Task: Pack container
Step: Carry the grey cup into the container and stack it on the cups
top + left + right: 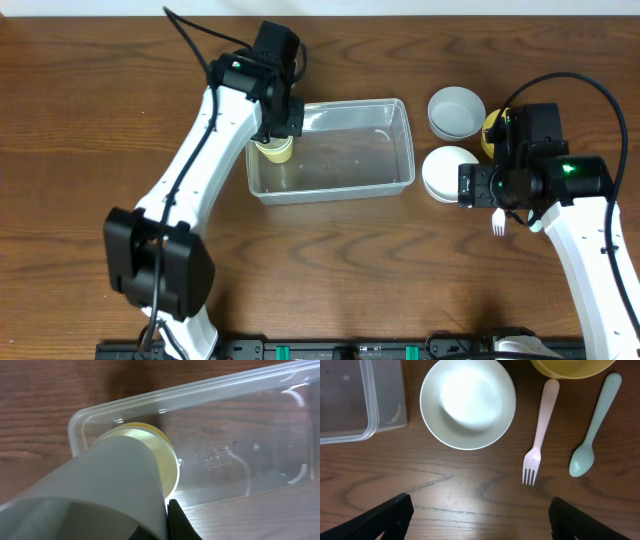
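Observation:
The clear plastic container [340,150] lies in the middle of the table; it also shows in the left wrist view [240,450] and in the right wrist view [350,405]. My left gripper [272,130] is shut on a grey-white cup [110,485], held over a yellow one [165,465] standing inside the container's left end [274,150]. My right gripper [480,515] is open and empty above bare table, in front of a white bowl [467,402], a pink fork [540,430] and a pale green spoon [592,430].
A second white bowl [456,110] stands right of the container, with the nearer white bowl [448,172] below it. A yellow bowl [572,367] sits at the far right, partly under my right arm [490,128].

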`<control>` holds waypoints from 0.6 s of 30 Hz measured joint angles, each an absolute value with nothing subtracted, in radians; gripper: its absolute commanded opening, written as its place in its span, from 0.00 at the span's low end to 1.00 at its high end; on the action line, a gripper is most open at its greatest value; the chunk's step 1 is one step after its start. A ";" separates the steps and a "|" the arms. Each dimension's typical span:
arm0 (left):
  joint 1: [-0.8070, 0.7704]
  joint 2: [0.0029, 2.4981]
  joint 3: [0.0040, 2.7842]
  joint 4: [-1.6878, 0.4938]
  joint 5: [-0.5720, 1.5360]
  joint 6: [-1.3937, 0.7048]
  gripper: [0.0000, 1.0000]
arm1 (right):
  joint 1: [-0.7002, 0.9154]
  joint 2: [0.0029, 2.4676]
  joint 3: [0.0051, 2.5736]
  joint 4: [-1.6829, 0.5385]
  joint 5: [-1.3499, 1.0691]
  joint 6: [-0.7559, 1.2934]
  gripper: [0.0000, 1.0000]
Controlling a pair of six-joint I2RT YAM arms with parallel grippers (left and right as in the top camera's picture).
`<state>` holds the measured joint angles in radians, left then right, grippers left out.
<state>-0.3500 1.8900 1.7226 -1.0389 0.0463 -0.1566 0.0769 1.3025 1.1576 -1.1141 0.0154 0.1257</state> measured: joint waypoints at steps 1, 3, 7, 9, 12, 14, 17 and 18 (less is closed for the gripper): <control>-0.350 1.903 1.723 -1.037 0.046 -0.157 0.09 | 0.077 1.303 1.158 -1.114 0.015 0.126 0.89; -0.350 1.922 1.723 -1.034 0.046 -0.149 0.26 | 0.077 1.303 1.158 -1.114 0.015 0.126 0.89; -0.350 1.931 1.723 -1.016 0.046 -0.148 0.62 | 0.077 1.303 1.158 -1.114 0.015 0.126 0.89; -0.350 1.930 1.723 -1.007 0.045 -0.152 0.65 | 0.077 1.303 1.158 -1.115 0.015 0.126 0.88; -0.350 1.930 1.723 -1.005 0.046 -0.153 0.66 | 0.077 1.303 1.158 -1.115 0.015 0.126 0.89; -0.350 1.924 1.723 -1.013 0.046 -0.153 0.68 | 0.077 1.303 1.158 -1.115 0.015 0.126 0.89; -0.347 1.900 1.723 -1.030 0.046 -0.153 0.71 | 0.077 1.303 1.158 -1.116 0.015 0.126 0.91; -0.343 1.884 1.723 -1.036 0.046 -0.154 0.71 | 0.077 1.303 1.158 -1.116 0.015 0.126 0.93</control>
<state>-0.3431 1.8839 1.7226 -1.0363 0.0460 -0.1539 0.0769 1.3025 1.1576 -1.1164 0.0154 0.1261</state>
